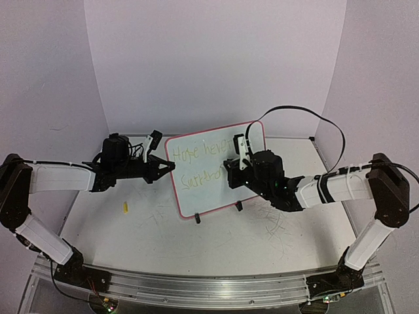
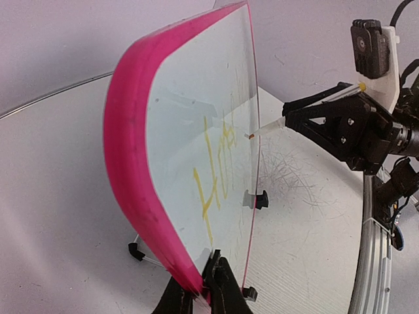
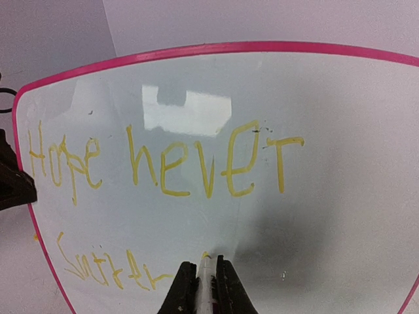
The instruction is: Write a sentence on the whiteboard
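The upright whiteboard [image 1: 203, 196] splits the table [image 1: 163, 248]; passing room lies in front.

Table [image 1: 196, 243] bears upright whiteboard [image 1: 204, 196] and small yellow piece [image 1: 124, 207].

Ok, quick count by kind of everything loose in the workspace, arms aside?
whiteboard: 1
black clip feet: at least 3
marker: 1
small yellow piece: 1
Total: at least 6
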Tool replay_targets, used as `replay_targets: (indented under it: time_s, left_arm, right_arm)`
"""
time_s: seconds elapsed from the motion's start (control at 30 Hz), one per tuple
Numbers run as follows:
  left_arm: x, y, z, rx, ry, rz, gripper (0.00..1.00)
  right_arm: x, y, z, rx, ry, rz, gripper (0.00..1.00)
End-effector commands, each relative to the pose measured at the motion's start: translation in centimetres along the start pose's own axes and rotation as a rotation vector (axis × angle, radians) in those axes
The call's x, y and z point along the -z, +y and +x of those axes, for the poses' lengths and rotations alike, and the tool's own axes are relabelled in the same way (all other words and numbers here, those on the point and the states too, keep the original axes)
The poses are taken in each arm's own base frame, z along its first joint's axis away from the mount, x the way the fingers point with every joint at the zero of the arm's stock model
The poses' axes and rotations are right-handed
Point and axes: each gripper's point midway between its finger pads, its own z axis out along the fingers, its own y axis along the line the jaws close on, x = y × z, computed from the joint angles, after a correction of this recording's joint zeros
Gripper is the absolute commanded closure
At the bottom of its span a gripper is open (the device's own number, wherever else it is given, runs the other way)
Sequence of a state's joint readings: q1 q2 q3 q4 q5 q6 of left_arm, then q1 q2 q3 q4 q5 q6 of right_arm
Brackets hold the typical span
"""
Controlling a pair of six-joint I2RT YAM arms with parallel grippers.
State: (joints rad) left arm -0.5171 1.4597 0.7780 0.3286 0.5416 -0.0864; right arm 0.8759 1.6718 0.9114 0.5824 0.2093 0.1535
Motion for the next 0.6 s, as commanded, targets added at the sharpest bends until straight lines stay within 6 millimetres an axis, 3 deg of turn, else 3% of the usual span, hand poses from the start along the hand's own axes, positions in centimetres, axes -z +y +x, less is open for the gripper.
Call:
replay_targets:
  time_s: [0.0,0.57]
  left_arm:
    - [-0.1,2.1,0.6,-0.114,0.034,-0.104,1.0]
    - [-0.2,2.2,0.8,-0.108,0.039,-0.103,1.0]
  right_arm:
    - [0.2,-0.7,1.9,0.0,0.05,0.018,1.0]
    - [0.7,-1.2,4.6,0.001,0.114,0.033,1.0]
